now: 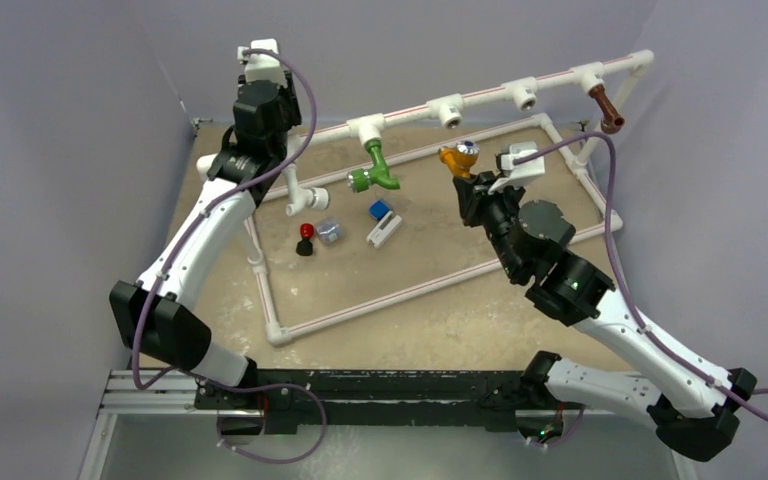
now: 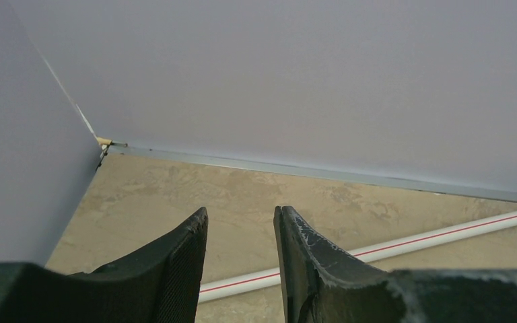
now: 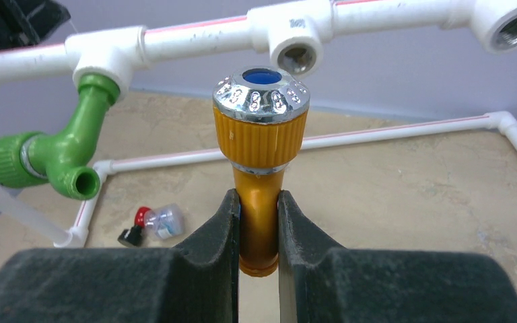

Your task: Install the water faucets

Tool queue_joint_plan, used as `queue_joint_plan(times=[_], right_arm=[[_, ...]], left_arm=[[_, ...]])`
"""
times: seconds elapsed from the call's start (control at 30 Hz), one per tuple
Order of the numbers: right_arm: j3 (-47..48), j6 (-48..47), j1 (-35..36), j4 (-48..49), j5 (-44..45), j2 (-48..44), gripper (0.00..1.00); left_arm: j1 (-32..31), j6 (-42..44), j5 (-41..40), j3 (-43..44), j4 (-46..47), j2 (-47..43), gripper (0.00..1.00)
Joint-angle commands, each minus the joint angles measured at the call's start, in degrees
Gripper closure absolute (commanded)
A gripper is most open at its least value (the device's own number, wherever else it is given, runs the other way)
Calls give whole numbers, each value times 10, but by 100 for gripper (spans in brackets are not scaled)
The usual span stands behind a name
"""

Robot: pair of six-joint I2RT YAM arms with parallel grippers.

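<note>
My right gripper [image 3: 259, 198] is shut on the stem of the orange faucet [image 3: 260, 134], which stands upright with its silver cap on top. In the top view the orange faucet [image 1: 457, 155] hangs in the air just in front of the raised white pipe, below an empty tee socket [image 1: 449, 110]. The green faucet [image 1: 378, 165] sits in the tee to the left, and the brown faucet [image 1: 608, 108] hangs from the tee at the far right. My left gripper [image 2: 241, 215] is open and holds nothing, raised at the back left corner.
A red-and-black knob [image 1: 305, 238], a small clear piece [image 1: 328, 231] and a blue-and-white part [image 1: 384, 222] lie inside the white pipe frame [image 1: 360, 310] on the table. Another empty tee socket [image 1: 525, 97] sits further right. Walls close in at the back and sides.
</note>
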Motion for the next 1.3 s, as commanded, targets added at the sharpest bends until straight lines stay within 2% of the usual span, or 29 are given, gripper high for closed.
queue_joint_plan(times=[0.0, 0.2, 0.43, 0.63, 0.9, 1.27], right_arm=[[-8, -38, -7, 92, 26, -22, 100], [-53, -80, -19, 157, 23, -43, 100], [-135, -160, -48, 268, -46, -68, 100], [-179, -187, -98, 356, -121, -68, 100], [-169, -188, -137, 365, -204, -51, 100], [-156, -191, -141, 364, -205, -34, 100]], left_arm=[[-4, -12, 18, -65, -39, -7, 60], [-4, -11, 18, -79, -39, -5, 60], [-4, -10, 26, -110, -27, -7, 60], [0, -14, 38, -116, -25, -5, 60], [31, -46, 83, -126, -36, -12, 62], [49, -58, 104, -131, -44, -13, 65]])
